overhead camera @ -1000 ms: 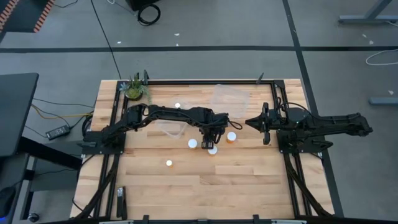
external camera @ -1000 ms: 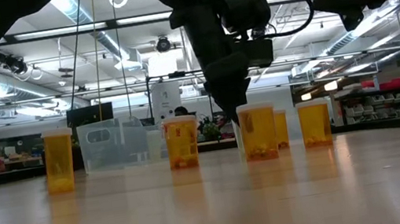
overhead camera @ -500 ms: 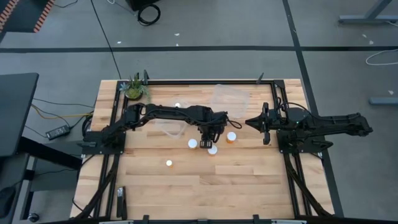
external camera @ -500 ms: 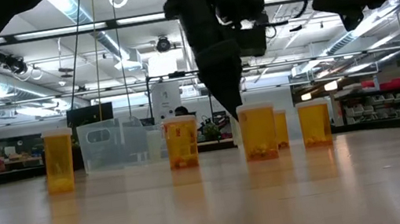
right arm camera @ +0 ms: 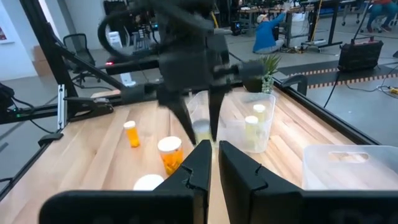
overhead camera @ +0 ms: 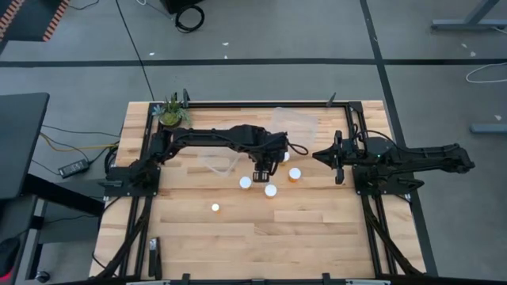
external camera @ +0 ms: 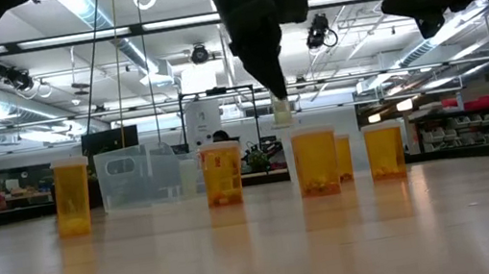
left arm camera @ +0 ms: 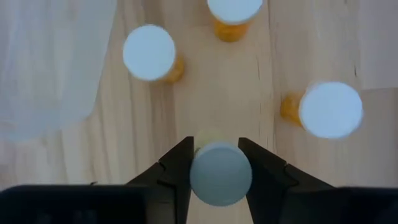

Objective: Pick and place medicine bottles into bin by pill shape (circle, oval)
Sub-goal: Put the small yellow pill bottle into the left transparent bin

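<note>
Medicine bottle (left arm camera: 220, 173) clamped in left claw (left arm camera: 214, 163), lifted; 3 bottles (left arm camera: 149, 53) below; right claw (right arm camera: 212, 163) clenched, empty.

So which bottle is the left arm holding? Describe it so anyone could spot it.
Find the left gripper above mid-table, beside the clear bin. The held bottle is between its jaws. Unlike the standing bottles, it hangs clear of the wood.

Table (overhead camera: 317, 214) seen from overhead; viewed level from its surface; wrist views close over it. Bottles (external camera: 317, 160) shared by all.
</note>
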### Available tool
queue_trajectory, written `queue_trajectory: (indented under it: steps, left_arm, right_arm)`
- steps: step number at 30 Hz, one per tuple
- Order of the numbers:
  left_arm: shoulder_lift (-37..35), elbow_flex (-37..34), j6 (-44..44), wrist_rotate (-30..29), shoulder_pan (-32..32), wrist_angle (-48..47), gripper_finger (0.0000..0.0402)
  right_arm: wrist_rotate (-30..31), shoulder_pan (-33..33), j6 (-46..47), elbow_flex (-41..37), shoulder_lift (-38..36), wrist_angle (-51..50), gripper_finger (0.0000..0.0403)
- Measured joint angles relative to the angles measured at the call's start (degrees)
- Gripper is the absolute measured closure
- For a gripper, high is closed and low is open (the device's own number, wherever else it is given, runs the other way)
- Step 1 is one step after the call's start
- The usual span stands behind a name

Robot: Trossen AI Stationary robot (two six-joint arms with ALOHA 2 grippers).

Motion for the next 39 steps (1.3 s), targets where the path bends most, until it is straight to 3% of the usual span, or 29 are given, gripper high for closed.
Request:
queue_trajectory:
  steps: [20, 39]
  left_arm:
    - [-3.7, -0.1, -3.1, -4.9, 0.2, -11.6, 0.0281]
    - [-3.6, -0.3, -7.8, -17.7, 0.2, -23.2, 0.0283]
  right_arm:
    - [0.0, 0.0, 0.0, 0.0, 0.1, -0.6, 0.0366]
    - [0.0, 0.0, 0.0, 0.0, 0.1, -0.6, 0.0366]
